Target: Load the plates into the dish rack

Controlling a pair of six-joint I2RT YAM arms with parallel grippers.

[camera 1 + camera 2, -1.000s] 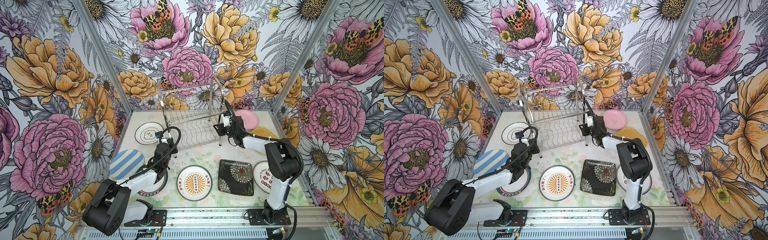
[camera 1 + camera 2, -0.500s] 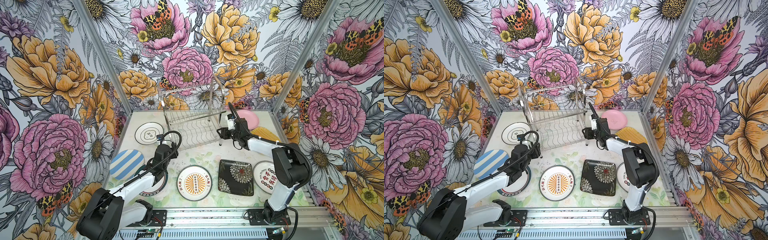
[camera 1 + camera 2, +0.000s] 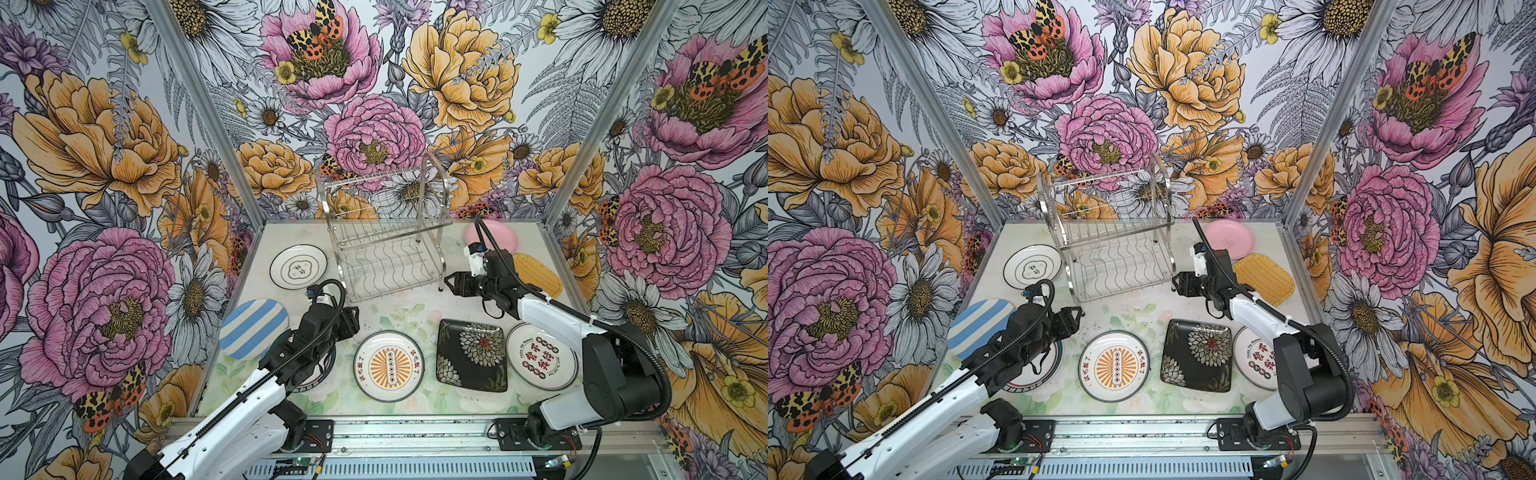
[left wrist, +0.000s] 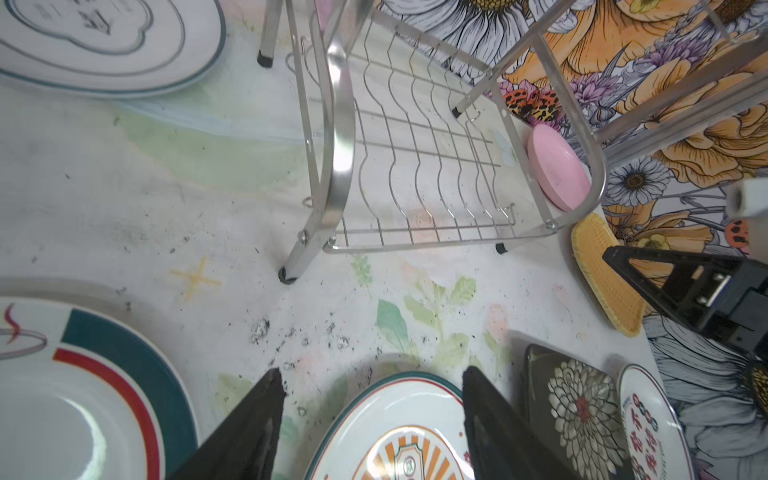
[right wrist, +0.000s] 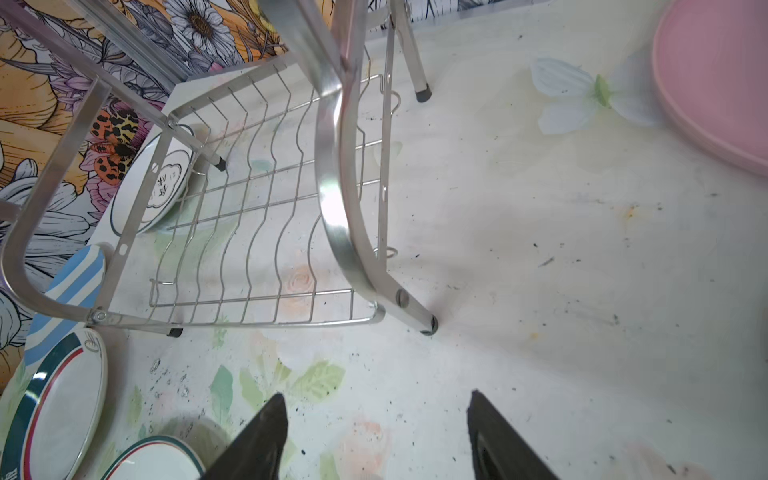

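While left gripper [image 3: 351, 318] and right gripper [image 3: 451, 285] are spread empty by the steel-wire dish rack [image 3: 386, 249], the slick, brittle sunburst-printed round plate [image 3: 389, 365] is judged best rim-pinched.

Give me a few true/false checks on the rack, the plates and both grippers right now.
1. The dish rack holds no plates. True.
2. The right gripper grips the pink plate. False: its fingers are open and empty; the plate lies flat, untouched.
3. The black floral plate lies between the sunburst plate and the red-lettered plate. True.
4. The left gripper is shut. False: its fingers stand apart, holding nothing.
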